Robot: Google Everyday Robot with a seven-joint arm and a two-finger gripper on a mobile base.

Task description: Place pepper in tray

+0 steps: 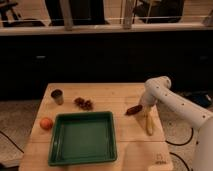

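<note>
The pepper (133, 110) is a small dark red-brown curved item lying on the wooden table (110, 95), right of the tray. The dark green tray (83, 138) sits at the front left of the table. My gripper (144, 108) is at the end of the white arm (172, 102) that comes in from the right, directly beside the pepper's right end and low over the table. The gripper's tip is largely hidden behind the arm's wrist.
A pale yellow stick-shaped item (148, 123) lies just below the gripper. A lumpy dark red cluster (84, 103) and a metal cup (57, 96) stand at the back left. An orange fruit (46, 123) lies left of the tray.
</note>
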